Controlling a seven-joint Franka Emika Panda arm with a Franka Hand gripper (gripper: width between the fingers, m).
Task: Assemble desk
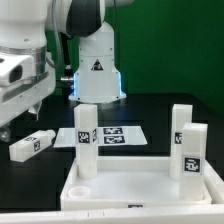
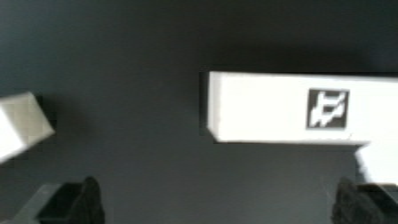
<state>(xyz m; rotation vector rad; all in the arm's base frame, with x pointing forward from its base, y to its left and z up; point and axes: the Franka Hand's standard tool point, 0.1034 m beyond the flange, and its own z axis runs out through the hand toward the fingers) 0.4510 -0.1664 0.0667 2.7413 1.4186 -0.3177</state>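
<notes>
- The black table (image 1: 30, 185) spreads beneath my gripper (image 2: 215, 200); my gripper hangs above it, touching nothing.
- The desk's tabletop panel (image 1: 150, 193) lies well off from my gripper toward the exterior view's right, rim up, with three white legs standing in its corner sockets: one (image 1: 86, 140) nearest me, two more (image 1: 192, 150) and (image 1: 180, 127) farther off.
- The marker board (image 1: 112, 135) lies flat behind that panel.
- A loose leg (image 1: 31, 146) lies on its side just beneath and ahead of my gripper, its tag (image 2: 327, 107) facing up.
- My fingers (image 2: 71, 200) stand wide apart, holding nothing.
</notes>
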